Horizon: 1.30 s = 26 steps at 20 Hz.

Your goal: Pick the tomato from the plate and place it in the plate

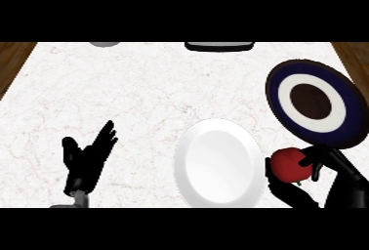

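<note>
white marble-patterned counter [144,88] with faint reddish veining. wooden flooring [14,56] visible past both far corners. grey rounded object [105,44] at far edge, cut off. dark-rimmed, light-topped object [220,46] further right, also cut off; identity unclear.

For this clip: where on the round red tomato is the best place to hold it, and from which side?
Around its widest middle, fingers and thumb on opposite sides, coming from the right. The round red tomato offers no handle or edge, and the right hand already curls round it that way, between the white plate and the dark blue ringed plate.
</note>
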{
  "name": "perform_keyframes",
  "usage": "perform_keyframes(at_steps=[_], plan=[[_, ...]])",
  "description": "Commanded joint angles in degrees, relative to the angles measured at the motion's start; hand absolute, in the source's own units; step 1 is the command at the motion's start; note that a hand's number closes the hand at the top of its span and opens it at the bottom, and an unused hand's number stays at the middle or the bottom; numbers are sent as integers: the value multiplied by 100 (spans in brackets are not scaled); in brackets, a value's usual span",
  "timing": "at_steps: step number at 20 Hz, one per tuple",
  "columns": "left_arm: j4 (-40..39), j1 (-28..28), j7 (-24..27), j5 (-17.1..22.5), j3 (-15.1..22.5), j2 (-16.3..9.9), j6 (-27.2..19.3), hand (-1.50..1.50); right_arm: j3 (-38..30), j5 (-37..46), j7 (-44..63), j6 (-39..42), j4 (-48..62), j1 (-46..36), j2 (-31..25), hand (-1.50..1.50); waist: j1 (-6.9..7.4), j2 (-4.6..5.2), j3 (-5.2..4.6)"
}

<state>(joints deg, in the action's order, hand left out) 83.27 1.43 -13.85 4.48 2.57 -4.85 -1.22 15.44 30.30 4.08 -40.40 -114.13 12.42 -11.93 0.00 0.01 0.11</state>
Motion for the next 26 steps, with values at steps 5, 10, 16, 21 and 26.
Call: perform_keyframes(at_steps=[5, 10, 16, 21, 26], plan=[[-418, -71, 342, 6, -79, 40, 100, 0, -1823, -1418, -1185, -161, 2131, -1503, -230, 150, 65, 32, -2], [-57, -248, -78, 21, -54, -8, 79, 0, -2772, -2459, -2354, 404, 3957, -2456, -638, 150, 98, 30, 2], [-297, -43, 303, -105, 33, 93, 78, 0, -3586, -2960, -3660, 976, 6314, -3755, -1096, 150, 151, 51, 3], [-157, -107, 102, -190, 141, 244, -84, 0, -3957, -2976, -4123, 1386, 8000, -4805, -1815, 150, 198, 68, 4], [208, -311, -364, -93, 133, 130, -22, 0, -3044, -2019, -2979, 1695, 8913, -4700, -2053, -150, 411, 135, 16]])
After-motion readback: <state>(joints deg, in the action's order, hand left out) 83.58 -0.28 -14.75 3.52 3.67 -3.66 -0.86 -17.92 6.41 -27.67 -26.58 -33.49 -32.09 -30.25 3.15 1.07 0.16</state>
